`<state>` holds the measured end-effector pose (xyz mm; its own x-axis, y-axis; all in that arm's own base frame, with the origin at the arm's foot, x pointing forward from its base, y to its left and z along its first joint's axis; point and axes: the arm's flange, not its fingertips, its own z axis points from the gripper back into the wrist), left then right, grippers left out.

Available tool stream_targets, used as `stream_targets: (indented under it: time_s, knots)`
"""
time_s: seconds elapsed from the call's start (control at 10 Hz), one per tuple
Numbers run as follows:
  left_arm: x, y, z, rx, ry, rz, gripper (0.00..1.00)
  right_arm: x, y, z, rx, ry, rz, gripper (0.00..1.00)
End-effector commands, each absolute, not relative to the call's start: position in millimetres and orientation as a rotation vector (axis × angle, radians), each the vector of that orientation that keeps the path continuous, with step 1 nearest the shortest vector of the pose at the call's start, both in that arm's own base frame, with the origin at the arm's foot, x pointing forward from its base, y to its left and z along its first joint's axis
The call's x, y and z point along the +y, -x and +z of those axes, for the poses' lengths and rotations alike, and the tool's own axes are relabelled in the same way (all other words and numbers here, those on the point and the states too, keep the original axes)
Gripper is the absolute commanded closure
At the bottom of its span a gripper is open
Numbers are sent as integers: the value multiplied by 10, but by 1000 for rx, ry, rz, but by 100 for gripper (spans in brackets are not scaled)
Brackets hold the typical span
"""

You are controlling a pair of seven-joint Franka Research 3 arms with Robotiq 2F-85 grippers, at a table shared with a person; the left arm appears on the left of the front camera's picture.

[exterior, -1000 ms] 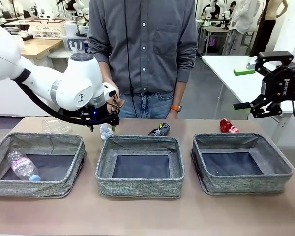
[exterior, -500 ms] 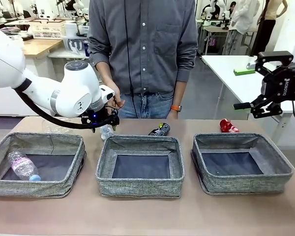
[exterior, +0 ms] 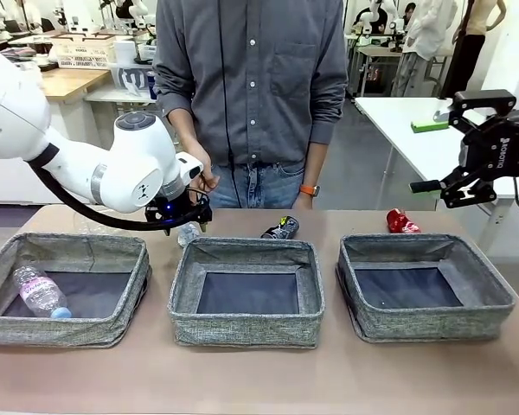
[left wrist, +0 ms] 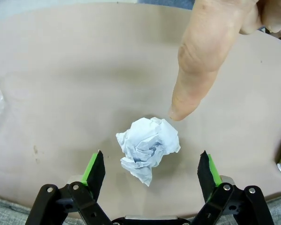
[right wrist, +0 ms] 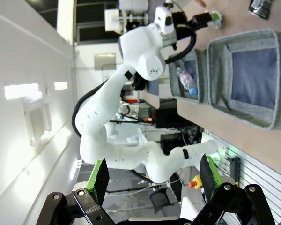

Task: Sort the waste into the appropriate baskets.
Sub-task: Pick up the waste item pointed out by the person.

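The left gripper [left wrist: 151, 166] has descended behind the far rim of the middle basket [exterior: 246, 290]. Its jaws stand apart, straddling the crumpled white paper ball [left wrist: 149, 147] on the table [left wrist: 61, 93], with clearance on each side. A person's finger [left wrist: 196, 65] points just beyond. The right gripper [right wrist: 152, 176] is raised, jaws spread.

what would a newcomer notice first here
The person's finger points down at a crumpled white paper ball on the table, with the left gripper over it, jaws open either side. A clear plastic bottle already lies in the left basket.
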<state>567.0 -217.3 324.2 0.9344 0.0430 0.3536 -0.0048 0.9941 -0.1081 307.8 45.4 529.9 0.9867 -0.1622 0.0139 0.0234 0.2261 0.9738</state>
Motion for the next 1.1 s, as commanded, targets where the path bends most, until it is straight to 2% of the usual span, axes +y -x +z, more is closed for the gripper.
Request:
stream_targets:
  time_s: [0.0,0.1,0.2,0.4,0.5,0.7,1.0]
  knots:
    - [-2206,-5670,3202,-372,79,31,58,464,-3085,5330,-124,-1358,-131,0]
    - [-2221,-5661,3196,-390,77,31,60,464,-3085,5330,-124,-1358,-131,0]
    - [-2222,-5660,3189,-397,76,31,100,464,-3085,5330,-124,-1358,-131,0]
    - [-2214,-5667,3171,-409,65,33,100,464,-3085,5330,-124,-1358,-131,0]
    - [-2211,-5668,3167,-414,57,36,86,464,-3085,5330,-124,-1358,-131,0]
    - [-2201,-5659,3160,-416,40,43,100,464,-3085,5330,-124,-1358,-131,0]
    - [-2186,-5657,3164,-405,24,48,100,464,-3085,5330,-124,-1358,-131,0]
